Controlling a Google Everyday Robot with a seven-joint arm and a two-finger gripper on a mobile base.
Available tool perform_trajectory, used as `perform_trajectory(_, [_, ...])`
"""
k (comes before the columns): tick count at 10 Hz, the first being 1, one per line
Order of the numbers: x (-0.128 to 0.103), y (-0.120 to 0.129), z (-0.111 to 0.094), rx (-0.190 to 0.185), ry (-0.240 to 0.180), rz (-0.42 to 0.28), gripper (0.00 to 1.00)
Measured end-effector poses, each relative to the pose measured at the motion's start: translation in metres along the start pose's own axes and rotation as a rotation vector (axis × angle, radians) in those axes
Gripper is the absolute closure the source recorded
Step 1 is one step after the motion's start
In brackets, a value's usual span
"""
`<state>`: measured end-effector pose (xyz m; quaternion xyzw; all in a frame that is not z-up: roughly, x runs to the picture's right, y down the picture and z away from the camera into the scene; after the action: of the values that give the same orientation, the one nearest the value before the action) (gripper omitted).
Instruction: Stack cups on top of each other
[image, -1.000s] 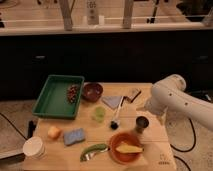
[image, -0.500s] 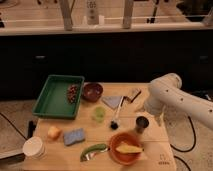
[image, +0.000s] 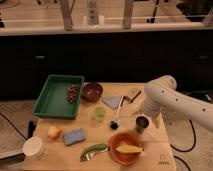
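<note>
The dark metal cup (image: 142, 123) stands upright on the wooden table (image: 160, 150), right of centre. The pale green plastic cup (image: 99, 114) stands upright about a hand's width to its left, apart from it. My white arm (image: 172, 100) reaches in from the right and bends down. The gripper (image: 144, 113) sits just above and behind the metal cup, partly hidden by the arm's wrist. Neither cup is lifted.
A maroon bowl (image: 92, 91) and a green tray (image: 55, 97) with grapes stand at the back left. An orange bowl (image: 125, 147) with yellow food is in front of the metal cup. A black brush (image: 116, 123) lies between the cups. A sponge (image: 74, 136), a fruit (image: 54, 132) and a white lidded cup (image: 34, 147) sit front left.
My arm has shifted a little left and down toward the metal cup. The cups and other objects have not moved.
</note>
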<state>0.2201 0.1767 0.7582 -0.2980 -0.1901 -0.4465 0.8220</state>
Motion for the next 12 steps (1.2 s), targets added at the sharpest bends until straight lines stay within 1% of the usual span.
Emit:
perform_trajectory(6, [-0.004, -0.001, 0.018, -0.016, -0.041, -0.033, 0.20])
perform_trajectory(7, [-0.003, -0.001, 0.020, -0.020, -0.047, -0.038, 0.21])
perform_trajectory(9, [-0.002, -0.001, 0.023, -0.023, -0.055, -0.044, 0.35])
perform_trajectory(10, [-0.002, -0.001, 0.025, -0.025, -0.058, -0.046, 0.46])
perform_trajectory(11, [-0.001, -0.001, 0.026, -0.027, -0.061, -0.048, 0.54])
perform_trajectory(12, [-0.001, 0.000, 0.028, -0.029, -0.064, -0.050, 0.66])
